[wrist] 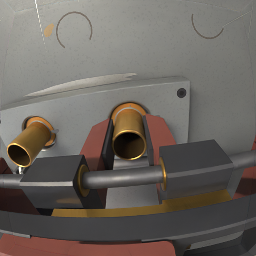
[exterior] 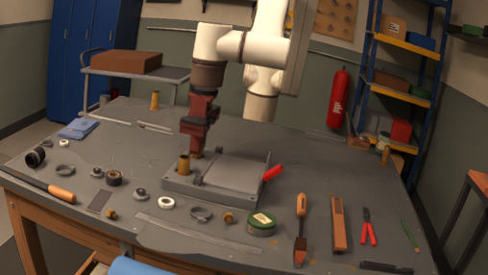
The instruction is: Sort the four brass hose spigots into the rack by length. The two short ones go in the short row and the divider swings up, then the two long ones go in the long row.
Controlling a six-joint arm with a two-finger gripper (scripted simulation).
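Observation:
A short brass spigot (wrist: pixel 128 133) is mostly hidden behind my red fingers from the side; my gripper (exterior: pixel 196 150) grips it, standing it in a hole at the far end of the rack's (exterior: pixel 218 177) short row. A second short spigot (exterior: pixel 183 164) stands upright in the nearer hole of that row. The divider bar (exterior: pixel 210 166) lies flat across the grey rack, with its red handle (exterior: pixel 272 172) at the right side. One long brass spigot (exterior: pixel 154 100) stands at the bench's far left, and another (exterior: pixel 385 155) stands near the right edge.
Behind the bench are a cart with a brown box (exterior: pixel 126 61), a red extinguisher (exterior: pixel 337 99) and blue shelving. Washers, rings and a clamp (exterior: pixel 200 213) litter the front left; a green tin (exterior: pixel 262 223), chisel (exterior: pixel 300 234), file (exterior: pixel 338 224) and red pliers (exterior: pixel 368 233) lie front right.

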